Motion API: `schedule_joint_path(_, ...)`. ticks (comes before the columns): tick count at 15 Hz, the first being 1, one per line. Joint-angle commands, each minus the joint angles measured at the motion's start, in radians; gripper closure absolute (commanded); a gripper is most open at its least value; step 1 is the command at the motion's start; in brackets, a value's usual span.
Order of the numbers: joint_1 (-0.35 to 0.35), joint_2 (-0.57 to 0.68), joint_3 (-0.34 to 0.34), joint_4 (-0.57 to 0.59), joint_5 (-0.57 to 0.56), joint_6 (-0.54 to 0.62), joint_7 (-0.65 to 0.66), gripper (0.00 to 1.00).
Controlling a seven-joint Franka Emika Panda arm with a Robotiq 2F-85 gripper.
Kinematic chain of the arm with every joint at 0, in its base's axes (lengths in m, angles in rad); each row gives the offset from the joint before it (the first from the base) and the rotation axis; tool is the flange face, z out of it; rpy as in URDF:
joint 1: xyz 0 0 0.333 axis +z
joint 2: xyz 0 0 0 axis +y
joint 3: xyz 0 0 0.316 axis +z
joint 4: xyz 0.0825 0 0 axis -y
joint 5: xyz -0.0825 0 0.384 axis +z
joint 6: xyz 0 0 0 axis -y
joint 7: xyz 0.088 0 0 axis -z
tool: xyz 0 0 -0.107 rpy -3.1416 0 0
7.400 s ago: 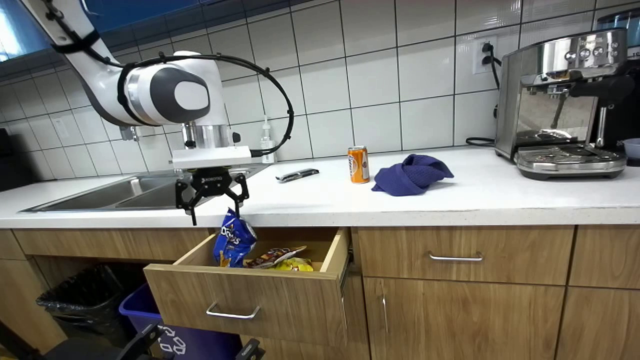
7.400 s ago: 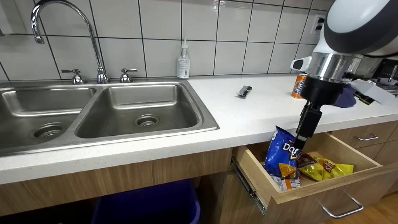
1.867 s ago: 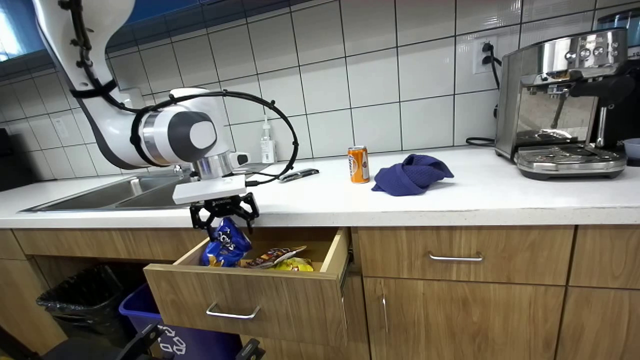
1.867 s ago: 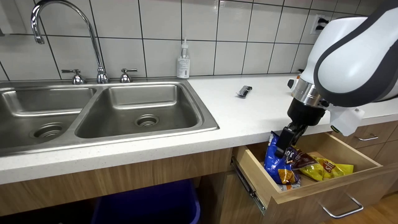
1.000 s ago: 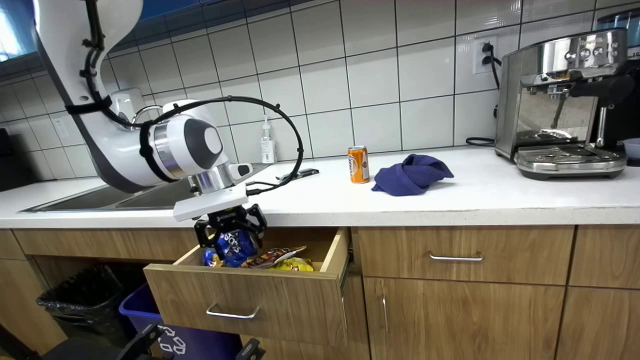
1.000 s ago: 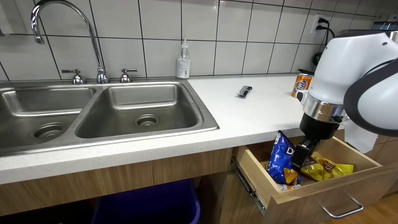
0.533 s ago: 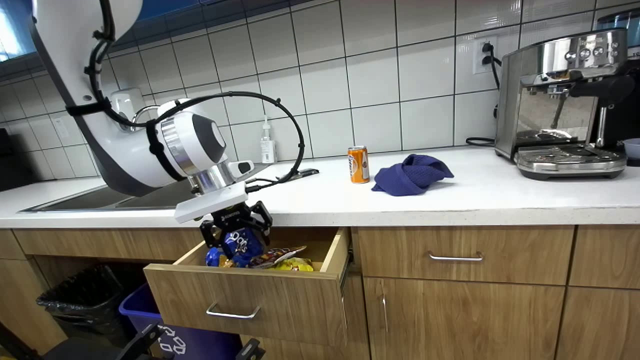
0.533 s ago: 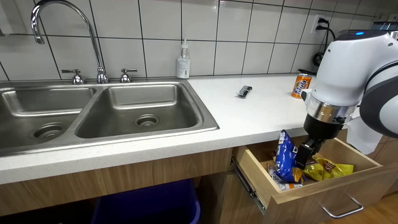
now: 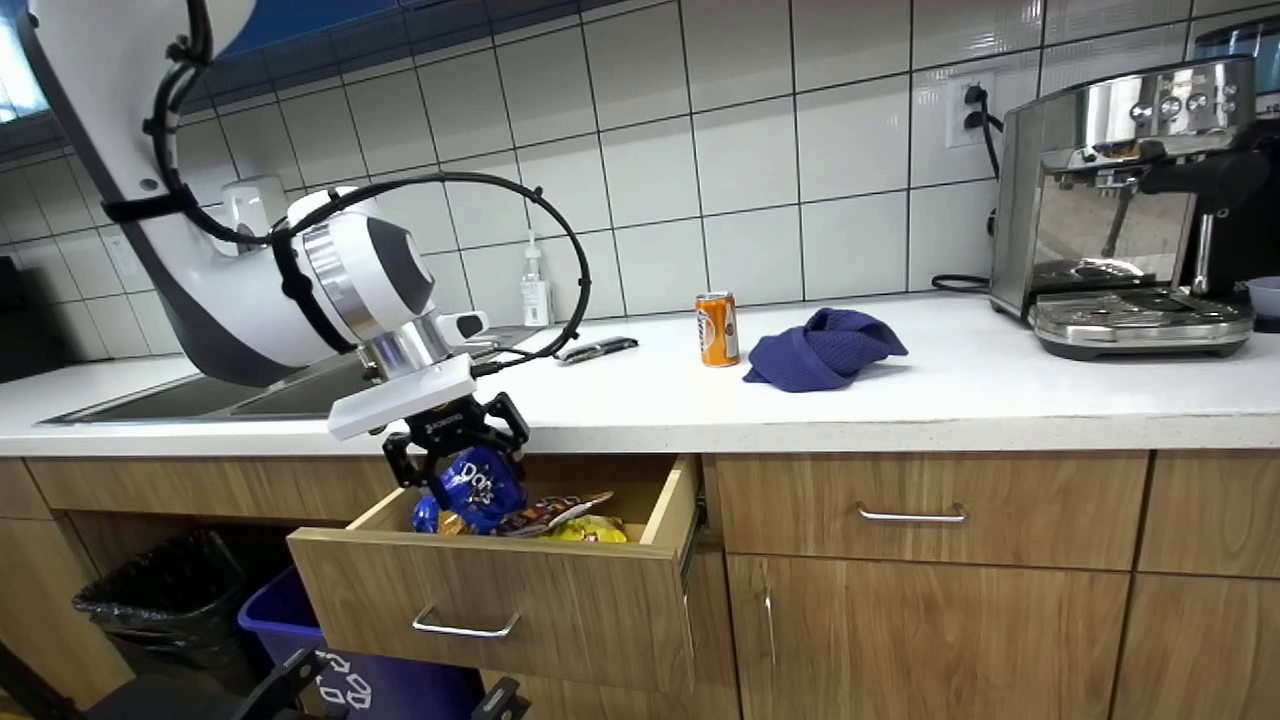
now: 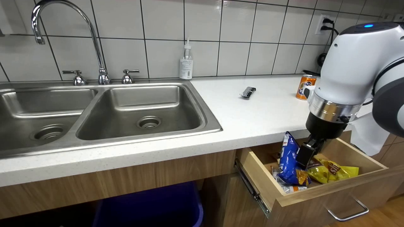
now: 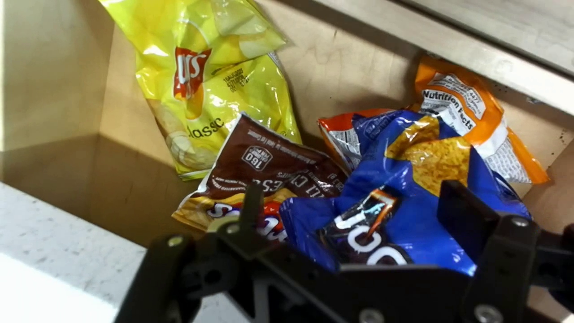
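One pulled-out drawer (image 9: 500, 585): one brown bag (image 11: 273, 170), one blue bag (image 11: 410, 193) nearest one gripper (image 11: 351, 190), two fingers (image 11: 464, 215) apart

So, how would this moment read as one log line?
gripper: open, at blue bag, contact unclear | drawer: open, holds blue bag, yellow bag, brown bag, orange bag | can: upright on counter

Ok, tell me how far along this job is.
Looks done: the drawer is pulled out. Under way: the gripper stands open at the blue bag, part of which shows between its fingers in the wrist view. Left, probably: rising away with the gripper open, leaving the bag in the drawer.
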Motion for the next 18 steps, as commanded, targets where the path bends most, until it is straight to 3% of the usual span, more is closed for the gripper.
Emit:
schedule_joint_path(1,-0.021,-0.111,0.044,-0.063,0.117,-0.063,-0.042,0.0)
schedule_joint_path(4,-0.012,-0.197,0.057,-0.096,0.235,-0.136,-0.071,0.0)
schedule_joint_path(5,-0.087,-0.227,0.133,-0.1,0.24,-0.17,-0.062,0.0)
schedule_joint_path(9,-0.137,-0.321,0.22,-0.123,0.362,-0.267,-0.114,0.0)
schedule_joint_path(15,-0.156,-0.429,0.278,-0.174,0.485,-0.344,-0.146,0.0)
schedule_joint_path(18,-0.153,-0.418,0.289,-0.129,0.526,-0.402,-0.154,0.0)
